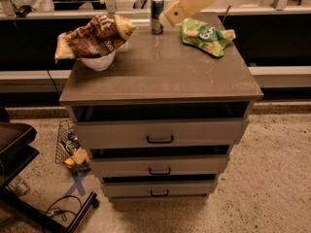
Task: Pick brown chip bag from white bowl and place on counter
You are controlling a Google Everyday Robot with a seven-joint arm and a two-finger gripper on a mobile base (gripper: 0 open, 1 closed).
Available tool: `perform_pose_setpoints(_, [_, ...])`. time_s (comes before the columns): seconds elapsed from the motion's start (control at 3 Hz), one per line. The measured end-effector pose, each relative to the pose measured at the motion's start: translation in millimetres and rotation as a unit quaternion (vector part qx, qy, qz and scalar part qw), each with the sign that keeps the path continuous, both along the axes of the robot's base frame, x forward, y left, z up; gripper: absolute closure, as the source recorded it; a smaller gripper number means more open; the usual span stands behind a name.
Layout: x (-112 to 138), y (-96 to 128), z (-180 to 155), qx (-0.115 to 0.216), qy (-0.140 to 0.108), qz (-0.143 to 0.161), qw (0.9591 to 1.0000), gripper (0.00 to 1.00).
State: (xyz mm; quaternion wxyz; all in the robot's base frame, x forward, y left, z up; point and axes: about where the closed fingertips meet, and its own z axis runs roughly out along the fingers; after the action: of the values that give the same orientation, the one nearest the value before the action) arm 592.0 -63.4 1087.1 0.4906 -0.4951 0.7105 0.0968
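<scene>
The brown chip bag [95, 35] lies crinkled across the white bowl [98, 61] at the back left of the counter [160, 74]. The bag is wider than the bowl and hides its rim. My gripper [171, 17] hangs above the back middle of the counter, its pale yellow fingers pointing down and left. It sits right of the bag and bowl, between the can and the green bag, and touches nothing.
A dark drink can [157, 15] stands at the back middle. A green chip bag [206, 34] lies at the back right. Three black-handled drawers [160, 139] face front. A wire basket [72, 151] and a dark cart [14, 149] sit on the floor left.
</scene>
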Motion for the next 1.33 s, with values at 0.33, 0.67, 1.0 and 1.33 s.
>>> perform_pose_setpoints(0.33, [15.3,36.3,-7.1,0.006,-0.002,0.034,0.9994,0.0])
perform_pose_setpoints(0.67, [37.3,84.7,-16.8,0.017,-0.002,0.08,0.9967,0.0])
perform_pose_setpoints(1.0, [61.4,138.3,-35.1,0.016,0.0,0.117,0.993,0.0])
perform_pose_setpoints(1.33, [85.8,176.4,-59.1,0.015,0.012,0.143,0.9895,0.0])
